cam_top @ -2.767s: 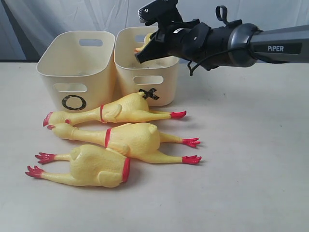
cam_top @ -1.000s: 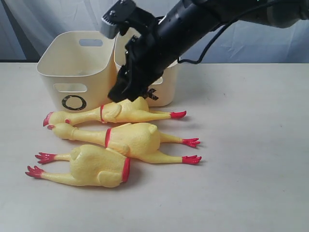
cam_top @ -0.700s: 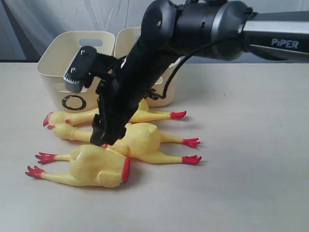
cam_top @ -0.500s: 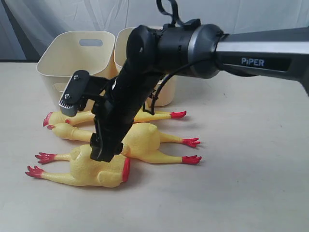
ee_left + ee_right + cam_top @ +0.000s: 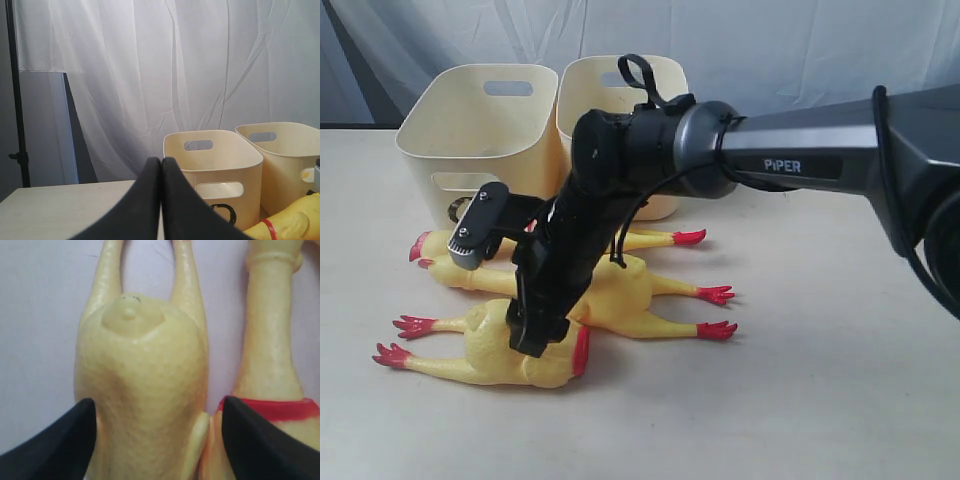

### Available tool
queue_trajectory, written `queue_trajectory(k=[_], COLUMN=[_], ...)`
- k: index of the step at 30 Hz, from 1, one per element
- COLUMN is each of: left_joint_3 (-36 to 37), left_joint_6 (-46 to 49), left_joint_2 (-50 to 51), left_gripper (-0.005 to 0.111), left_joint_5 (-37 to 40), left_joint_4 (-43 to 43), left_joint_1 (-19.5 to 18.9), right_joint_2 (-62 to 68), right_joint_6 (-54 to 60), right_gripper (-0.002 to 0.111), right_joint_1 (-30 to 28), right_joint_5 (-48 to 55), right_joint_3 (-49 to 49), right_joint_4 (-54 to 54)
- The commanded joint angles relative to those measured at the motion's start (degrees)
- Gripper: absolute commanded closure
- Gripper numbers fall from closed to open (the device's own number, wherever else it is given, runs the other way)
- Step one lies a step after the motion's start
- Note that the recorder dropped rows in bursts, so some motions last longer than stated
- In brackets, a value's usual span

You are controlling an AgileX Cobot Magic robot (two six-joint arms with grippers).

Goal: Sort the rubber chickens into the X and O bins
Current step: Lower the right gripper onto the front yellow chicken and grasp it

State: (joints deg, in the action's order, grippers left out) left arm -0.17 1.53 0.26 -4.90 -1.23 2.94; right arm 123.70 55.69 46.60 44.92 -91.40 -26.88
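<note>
Rubber chickens point(image 5: 610, 288), three of them, lie side by side on the pale table point(image 5: 840, 380) in front of the O bin point(image 5: 485, 135). The black right arm point(image 5: 800, 165) reaches across from the far side of the X bin point(image 5: 588, 95) and bends down in front of the O bin. It covers the X mark entirely and leaves only a sliver of the O mark showing. The X bin stands just beside the O bin, their walls almost touching. The first chicken point(image 5: 433, 244) lies closest to the O bin, its red comb below the bin's marked face and its red feet out past the X bin. The second chicken point(image 5: 625, 290) lies one row farther from the O bin, pointing the same way. The third chicken point(image 5: 490, 345) lies farthest from the O bin and points the other way. The right gripper point(image 5: 532, 340) is down over this third chicken. In the right wrist view its fingers point(image 5: 60, 440) are spread apart on either side of the yellow body; whether they touch it I cannot tell. The left gripper point(image 5: 161, 162) is off to the side of the O bin, its two black fingers pressed together with nothing between them.
</note>
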Motion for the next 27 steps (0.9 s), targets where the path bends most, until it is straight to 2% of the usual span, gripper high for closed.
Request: queue_trajectory(k=[1,10,12,21,27], left_joint_3=[0.17,0.17,0.17,0.17,0.17], left_joint_6=[-0.28,-0.28,-0.28,-0.28,-0.28], left_joint_2=[-0.26,-0.26,-0.26,-0.26,-0.26], left_gripper=[0.107,0.107,0.107,0.107,0.107], left_joint_5=[-0.29,-0.29,-0.29,-0.29,-0.29], left_joint_4=[0.73,0.73,0.73,0.73,0.73], left_joint_1=[-0.02,-0.02,-0.02,-0.02,-0.02], right_joint_2=[0.89,1.14,1.14,1.14,1.14], right_joint_6=[-0.29,-0.4,-0.4,-0.4,-0.4], right_gripper=[0.042,0.044,0.051,0.107,0.109], right_joint_1=[0.17,0.17,0.17,0.17,0.17], right_joint_5=[-0.54,0.18,0.89,5.76,7.73], right_joint_3=[-0.33,-0.33,-0.33,-0.33,-0.33], right_joint_4=[-0.5,-0.74,-0.74,-0.56,-1.12])
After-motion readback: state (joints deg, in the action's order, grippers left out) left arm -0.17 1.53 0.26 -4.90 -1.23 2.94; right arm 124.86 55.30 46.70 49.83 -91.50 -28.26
